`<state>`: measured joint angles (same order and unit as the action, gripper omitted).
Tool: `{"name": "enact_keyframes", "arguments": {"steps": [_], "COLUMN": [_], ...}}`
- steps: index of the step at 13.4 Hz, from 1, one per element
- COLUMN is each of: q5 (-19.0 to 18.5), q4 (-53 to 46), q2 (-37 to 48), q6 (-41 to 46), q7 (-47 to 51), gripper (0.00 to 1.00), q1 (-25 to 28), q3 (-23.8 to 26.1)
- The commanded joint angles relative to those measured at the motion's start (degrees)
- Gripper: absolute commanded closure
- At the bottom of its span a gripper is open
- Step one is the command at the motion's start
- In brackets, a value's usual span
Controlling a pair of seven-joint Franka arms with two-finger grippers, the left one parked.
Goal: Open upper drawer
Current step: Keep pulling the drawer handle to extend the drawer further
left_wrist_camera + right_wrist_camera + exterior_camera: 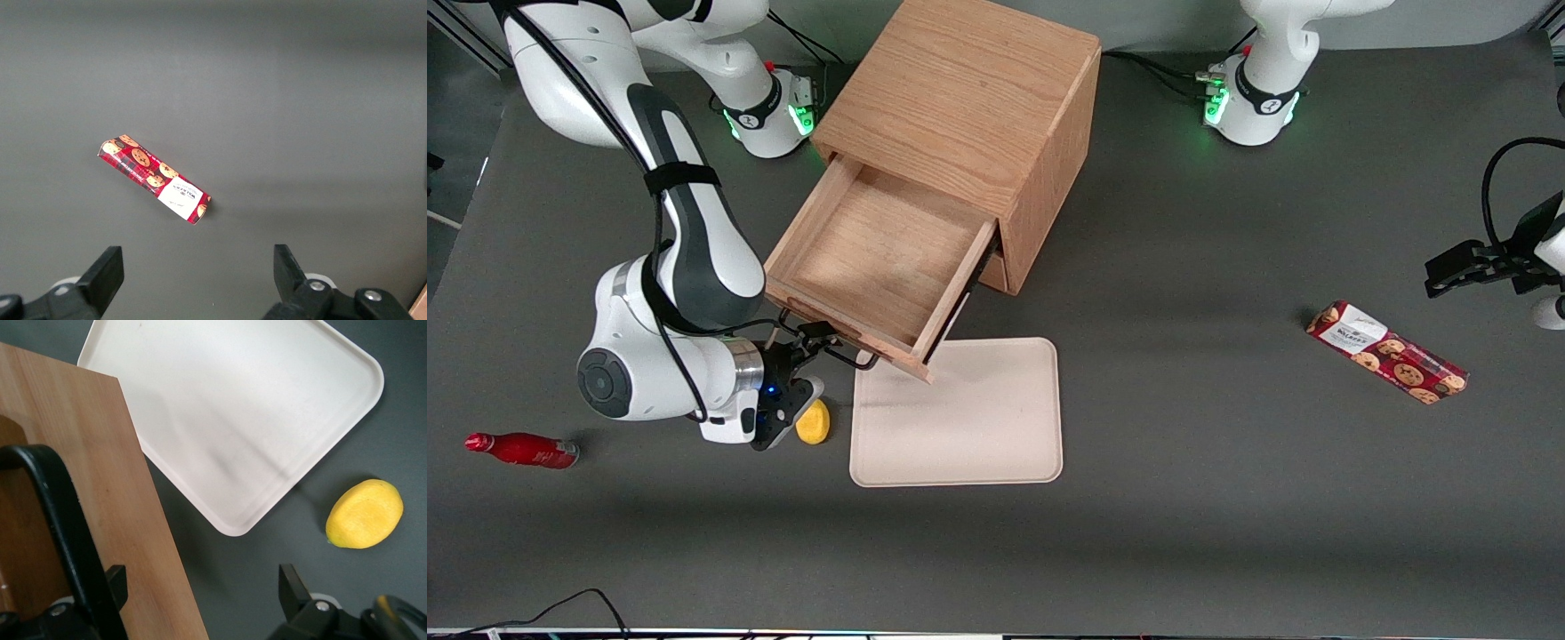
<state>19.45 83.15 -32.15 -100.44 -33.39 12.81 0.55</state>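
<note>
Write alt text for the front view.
The upper drawer stands pulled far out of the wooden cabinet, with the gripper at its dark wire handle. A cream tray, lemon, red bottle and cookie box lie on the grey table.

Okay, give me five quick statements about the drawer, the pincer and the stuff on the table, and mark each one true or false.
1. The upper drawer is pulled out and has nothing in it. True.
2. The pincer is at the drawer's dark wire handle, fingers open with one on each side of it. True.
3. The lemon lies on the tray. False: it lies on the table beside the tray.
4. The cookie pack sits inside the drawer. False: it lies on the table toward the parked arm's end.
5. The red bottle stands upright. False: it lies on its side.
</note>
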Motion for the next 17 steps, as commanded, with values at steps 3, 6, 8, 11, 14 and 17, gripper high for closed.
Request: {"name": "enact_keyframes", "arguments": {"steps": [3, 6, 8, 11, 14, 17], "q5": [-0.29, -0.55, -0.99, -0.91, -0.64, -0.99], "q4": [-0.71, -1.85, -2.55, -2.82, -2.55, -2.64], "q2": [-1.33, -0.29, 1.64, 2.97, 2.53, 5.24], "q6": [0.16, 0.16, 0.42, 0.78, 0.78, 0.78], "q7": [-2.55, -2.29, -2.29, -2.29, -2.2, -2.29], "gripper": [0.0, 0.0, 0.0, 0.0, 0.0, 0.0], "q1": [-2.7, -1.83, -1.74, -1.47, -1.3, -0.34], "q3": [0.86, 1.03, 1.21, 1.3, 1.65, 1.56]}}
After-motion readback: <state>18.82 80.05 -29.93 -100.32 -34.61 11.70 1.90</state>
